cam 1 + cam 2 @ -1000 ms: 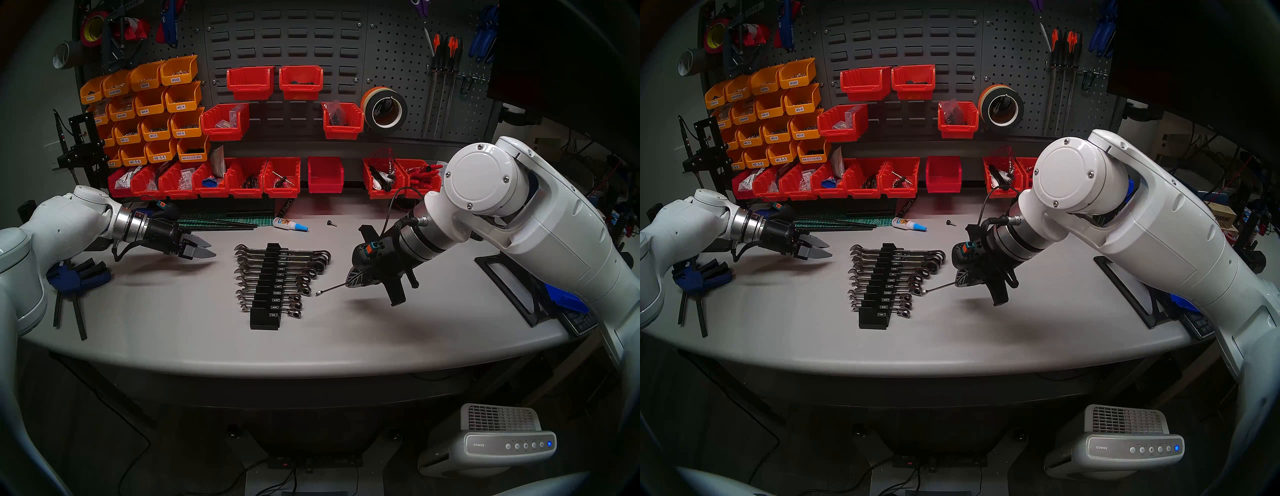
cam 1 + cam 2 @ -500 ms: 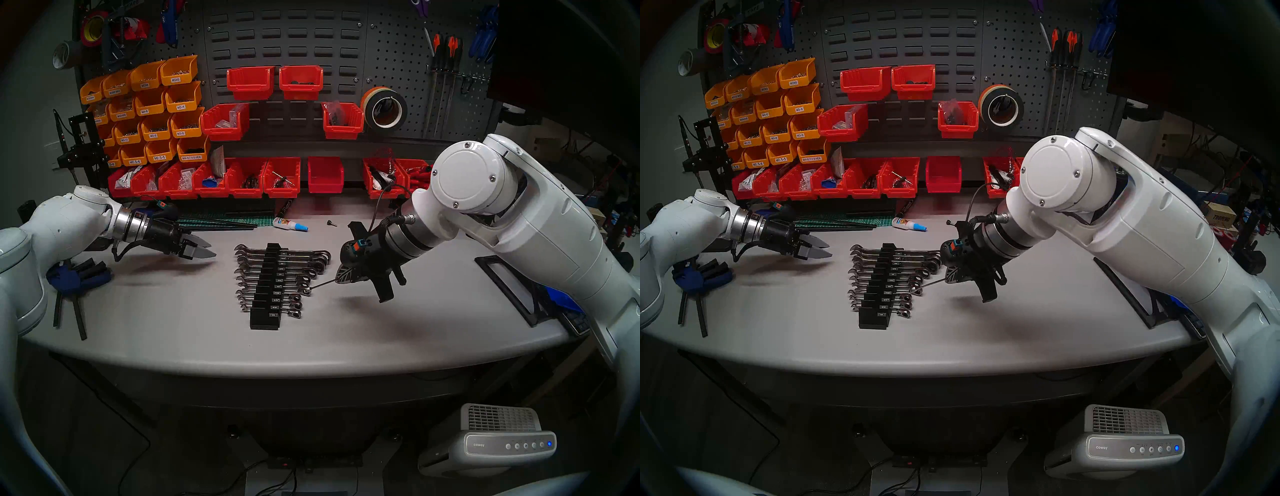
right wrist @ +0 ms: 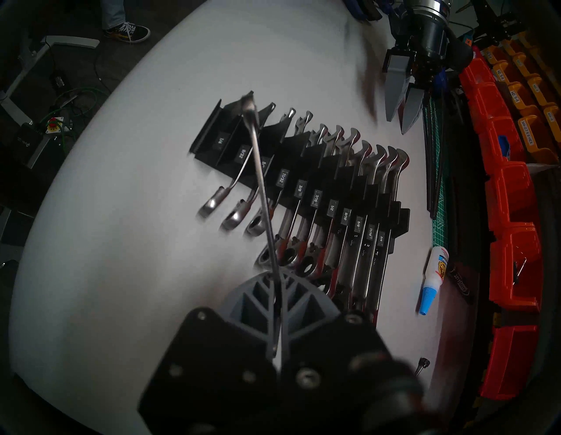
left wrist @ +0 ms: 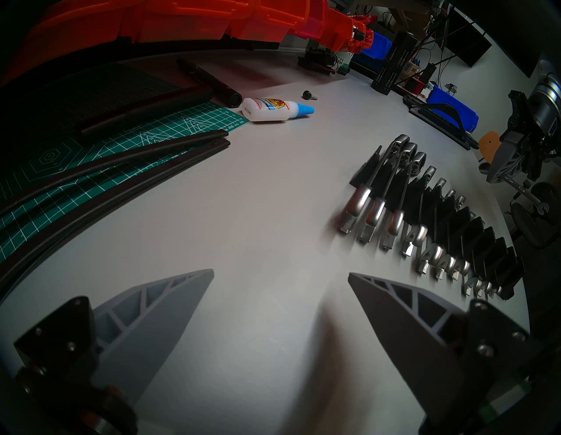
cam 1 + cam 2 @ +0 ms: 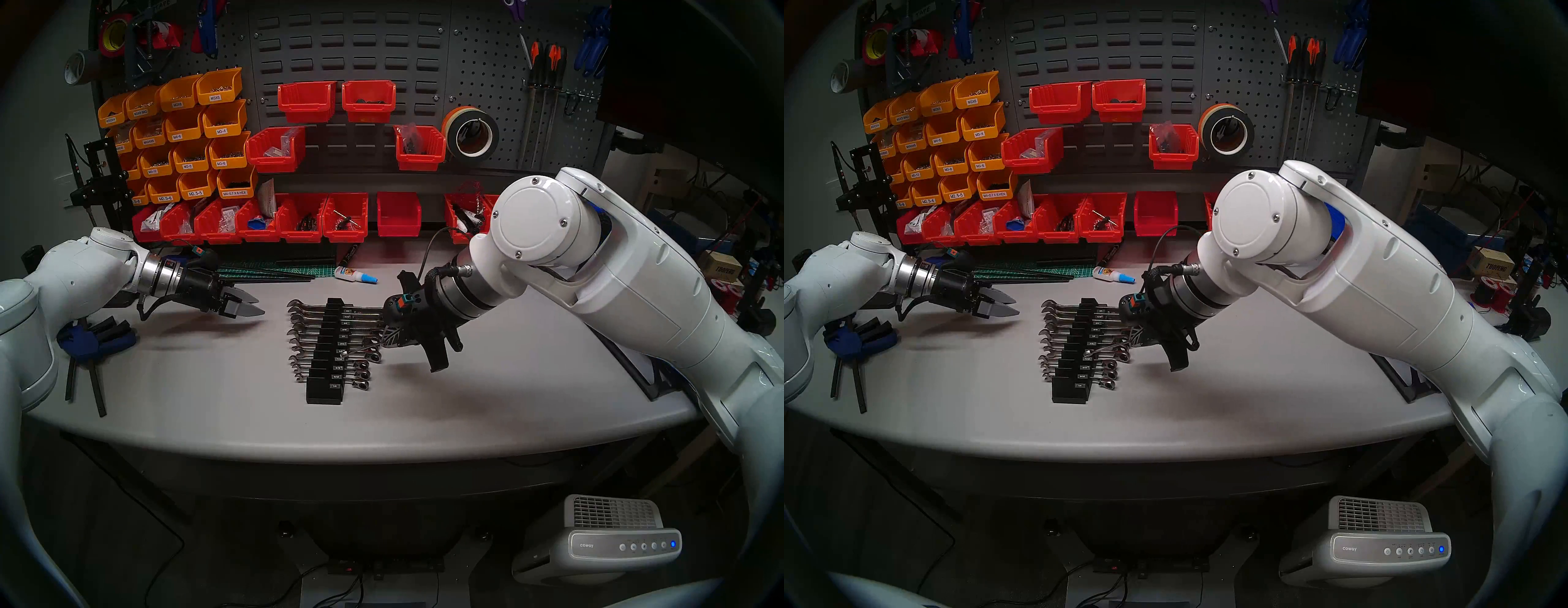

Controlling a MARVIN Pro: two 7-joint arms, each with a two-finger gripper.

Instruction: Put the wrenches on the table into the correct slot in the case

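The right pincer (image 5: 392, 339) has swung left, carrying the pinched wrench (image 3: 258, 170) over the rack (image 5: 324, 373). The near slot looks empty; seating remains. The left pincer (image 4: 280, 275) hangs spread above the counter (image 5: 212, 382).

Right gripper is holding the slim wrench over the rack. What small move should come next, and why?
Probably ease the right gripper toward the rack's near end and lower. It is shut on the slim wrench, which hangs above the black rack, crossing the small-size slots. The 1/4 slot at that end looks empty; the others hold ratchet wrenches.
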